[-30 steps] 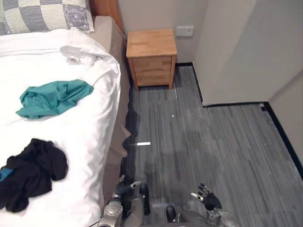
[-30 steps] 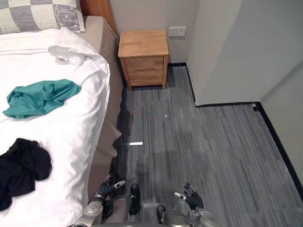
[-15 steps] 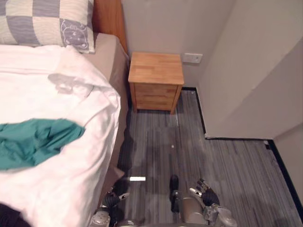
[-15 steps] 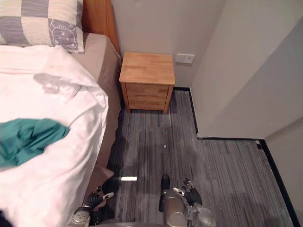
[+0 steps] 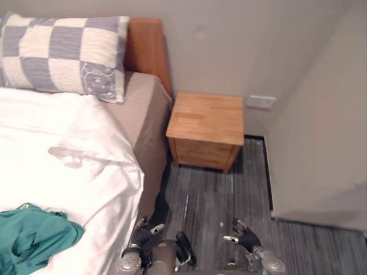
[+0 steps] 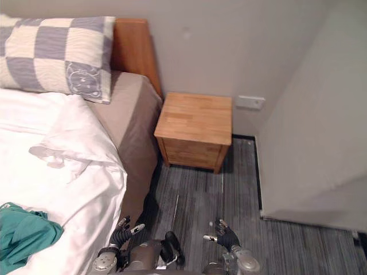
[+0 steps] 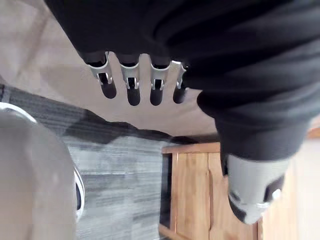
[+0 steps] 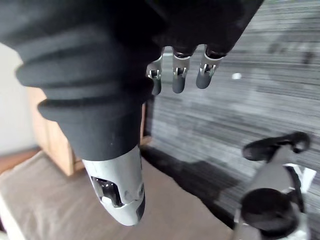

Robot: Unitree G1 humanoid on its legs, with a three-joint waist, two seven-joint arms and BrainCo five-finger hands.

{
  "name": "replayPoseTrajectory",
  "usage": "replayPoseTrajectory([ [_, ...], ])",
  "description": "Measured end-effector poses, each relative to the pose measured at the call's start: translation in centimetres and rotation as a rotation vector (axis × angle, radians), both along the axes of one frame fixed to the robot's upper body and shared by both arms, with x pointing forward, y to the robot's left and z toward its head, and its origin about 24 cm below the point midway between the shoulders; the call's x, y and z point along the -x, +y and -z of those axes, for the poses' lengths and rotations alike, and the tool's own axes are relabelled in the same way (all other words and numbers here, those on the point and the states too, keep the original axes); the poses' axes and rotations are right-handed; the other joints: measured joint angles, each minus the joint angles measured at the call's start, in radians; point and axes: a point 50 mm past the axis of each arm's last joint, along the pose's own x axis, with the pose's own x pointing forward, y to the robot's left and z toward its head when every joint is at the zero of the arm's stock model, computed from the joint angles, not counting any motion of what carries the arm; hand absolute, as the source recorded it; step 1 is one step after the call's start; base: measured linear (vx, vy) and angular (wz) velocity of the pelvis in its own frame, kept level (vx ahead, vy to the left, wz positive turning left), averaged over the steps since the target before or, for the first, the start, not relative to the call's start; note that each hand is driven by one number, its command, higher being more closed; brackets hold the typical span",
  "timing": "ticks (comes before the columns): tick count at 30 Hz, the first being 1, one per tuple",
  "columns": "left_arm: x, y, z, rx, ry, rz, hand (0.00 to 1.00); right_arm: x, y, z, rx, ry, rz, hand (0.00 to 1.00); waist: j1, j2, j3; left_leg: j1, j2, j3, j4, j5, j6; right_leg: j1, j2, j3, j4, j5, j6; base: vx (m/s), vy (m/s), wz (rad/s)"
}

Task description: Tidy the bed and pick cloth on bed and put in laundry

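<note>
1. Teal crumpled cloth point(image 5: 31, 238) lay on the white-sheeted bed point(image 5: 51, 126), at the near end of the sheet. It was apart from both hands and touched by neither.
2. The left hand point(image 5: 141, 234) hung low beside the bed's tan mattress side, over the grey striped floor point(image 5: 241, 195). Its fingers point(image 7: 132, 90) reached straight forward in a row with the thumb set apart, released and holding nothing.
3. The right hand point(image 5: 245, 238) hung at about the same height over the floor, further from the bed. Its fingers point(image 8: 179, 80) were loosely extended and released, with nothing between them and the thumb.
4. A grey-and-cream checked pillow point(image 5: 63, 54) rested at the head of the bed, against a brown wooden headboard point(image 5: 148, 46).
5. A rumpled fold point(image 5: 74, 156) creased the white sheet between the pillow and the teal cloth.
6. A light wooden bedside cabinet point(image 5: 207, 129) stood just beside the bed against the wall, ahead of both hands, with a white wall socket point(image 5: 261, 102) near it.
</note>
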Motion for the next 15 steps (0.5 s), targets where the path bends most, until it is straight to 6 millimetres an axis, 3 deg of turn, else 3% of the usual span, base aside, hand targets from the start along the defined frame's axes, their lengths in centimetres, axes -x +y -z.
replayPoseTrajectory([
  [1, 0.1, 0.1, 0.1, -0.006, 0.012, 0.000, 0.00, -0.7, 0.3, -0.5, -0.005, -0.046, 0.008, 0.00, -0.003, -0.004, 0.007, 0.062, -0.029, -0.082, -0.030, -0.001, 0.001, -0.054, -0.030, 0.018, 0.161, -0.024, -0.026, 0.41, -0.018, 1.30],
  [2, 0.3, 0.1, 0.1, -0.007, 0.016, -0.010, 0.00, -0.8, 0.5, -0.7, -0.004, -0.061, 0.001, 0.00, -0.003, -0.001, 0.010, 0.093, -0.034, -0.127, -0.044, -0.001, 0.000, -0.054, -0.023, 0.020, 0.161, -0.033, -0.042, 0.52, -0.090, 2.04],
  [4, 0.3, 0.8, 0.1, -0.023, 0.013, -0.029, 0.00, -2.1, 1.2, -2.7, 0.008, -0.217, 0.016, 0.00, -0.022, 0.034, 0.029, 0.181, -0.013, -0.344, -0.091, 0.011, -0.021, -0.063, 0.093, 0.116, -0.055, -0.045, -0.054, 0.48, -0.191, 2.32],
  [5, 0.1, 1.1, -0.1, -0.026, 0.007, -0.030, 0.00, -2.5, 1.2, -3.5, 0.012, -0.265, 0.042, 0.00, -0.030, 0.032, 0.028, 0.187, -0.010, -0.403, -0.095, 0.015, -0.027, -0.075, 0.122, 0.176, -0.120, -0.043, -0.054, 0.48, -0.301, 2.75],
  [6, -0.2, 1.8, -0.3, -0.038, -0.008, -0.038, 0.00, -3.1, 1.1, -5.3, 0.025, -0.369, 0.108, 0.00, -0.050, 0.026, 0.024, 0.180, -0.017, -0.511, -0.095, 0.012, -0.038, -0.120, 0.164, 0.348, -0.230, -0.021, -0.037, 0.37, -0.269, 2.31],
  [7, -0.2, 2.0, -0.4, -0.044, -0.007, -0.037, 0.00, -3.4, 1.0, -6.1, 0.030, -0.416, 0.137, 0.00, -0.057, 0.025, 0.023, 0.174, -0.020, -0.555, -0.089, 0.003, -0.053, -0.136, 0.173, 0.420, -0.269, -0.004, -0.033, 0.44, -0.340, 2.74],
  [8, 0.0, 2.6, -0.4, -0.061, 0.002, -0.039, 0.00, -4.0, 0.9, -7.7, 0.047, -0.499, 0.187, 0.00, -0.071, -0.006, 0.014, 0.162, -0.035, -0.627, -0.066, -0.016, -0.086, -0.147, 0.177, 0.541, -0.349, 0.047, 0.005, 0.37, -0.350, 2.47],
  [9, 1.0, 3.8, -0.2, -0.081, 0.027, -0.063, 0.00, -4.5, 1.1, -9.0, 0.064, -0.562, 0.232, 0.00, -0.061, -0.060, 0.002, 0.159, -0.072, -0.682, -0.025, -0.048, -0.135, -0.142, 0.142, 0.603, -0.452, 0.248, 0.035, 0.38, -0.407, 2.27],
  [10, 1.4, 4.3, -0.2, -0.086, 0.037, -0.084, 0.00, -4.7, 1.2, -9.5, 0.074, -0.587, 0.245, 0.00, -0.052, -0.080, 0.002, 0.158, -0.086, -0.694, -0.006, -0.064, -0.152, -0.143, 0.125, 0.599, -0.453, 0.267, 0.026, 0.33, -0.447, 1.57],
  [11, 2.4, 4.1, 0.2, -0.062, 0.064, -0.145, 0.00, -6.0, 0.9, -10.8, 0.123, -0.651, 0.243, 0.00, -0.032, -0.033, -0.010, 0.135, -0.039, -0.711, 0.044, -0.092, -0.174, -0.127, 0.157, 0.547, -0.453, 0.265, -0.002, 0.26, -0.385, 0.77],
  [12, 3.6, 3.9, 0.5, -0.046, 0.083, -0.181, 0.00, -7.1, 0.6, -12.5, 0.160, -0.721, 0.235, 0.00, -0.010, -0.011, -0.026, 0.119, -0.008, -0.706, 0.053, -0.097, -0.183, -0.112, 0.173, 0.515, -0.489, 0.272, -0.012, 0.22, -0.365, 0.91],
  [13, 5.0, 3.4, 1.0, -0.024, 0.115, -0.214, 0.00, -9.0, 0.5, -15.5, 0.185, -0.846, 0.212, 0.00, -0.008, 0.015, -0.027, 0.109, 0.029, -0.692, 0.040, -0.098, -0.190, -0.070, 0.184, 0.459, -0.546, 0.283, -0.033, 0.14, -0.244, 0.93],
  [15, 5.5, 3.2, 1.1, -0.001, 0.128, -0.225, 0.00, -10.8, -0.1, -18.7, 0.224, -0.957, 0.216, 0.00, -0.011, 0.022, -0.027, 0.099, 0.071, -0.591, 0.026, -0.080, -0.196, -0.039, 0.180, 0.372, -0.560, 0.273, -0.068, 0.05, -0.222, 1.45],
])
